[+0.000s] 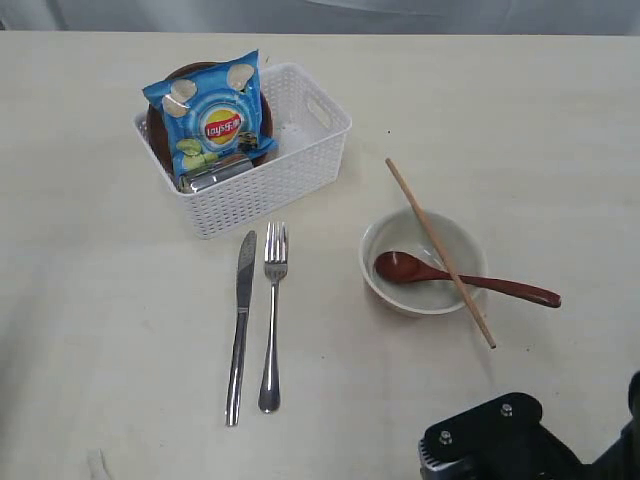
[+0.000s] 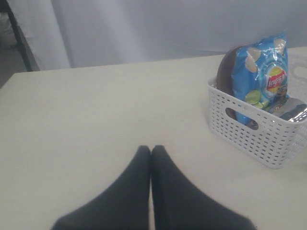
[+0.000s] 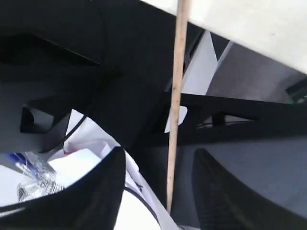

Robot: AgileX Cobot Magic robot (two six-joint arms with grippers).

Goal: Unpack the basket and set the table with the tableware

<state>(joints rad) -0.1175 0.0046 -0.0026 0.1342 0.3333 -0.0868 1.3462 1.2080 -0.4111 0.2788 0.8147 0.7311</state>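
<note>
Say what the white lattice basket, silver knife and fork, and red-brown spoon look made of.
White lattice basket: likely plastic, matte, moulded perforations. Silver knife and fork: metal, probably steel, mirror-bright glints. Red-brown spoon: looks like lacquered wood, glossy highlight; plastic not ruled out.

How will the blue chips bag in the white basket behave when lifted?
The blue chips bag looks puffed, so probably light and crushable. Its glossy film may slip. It stands against the dark brown round plate, which might shift.
</note>
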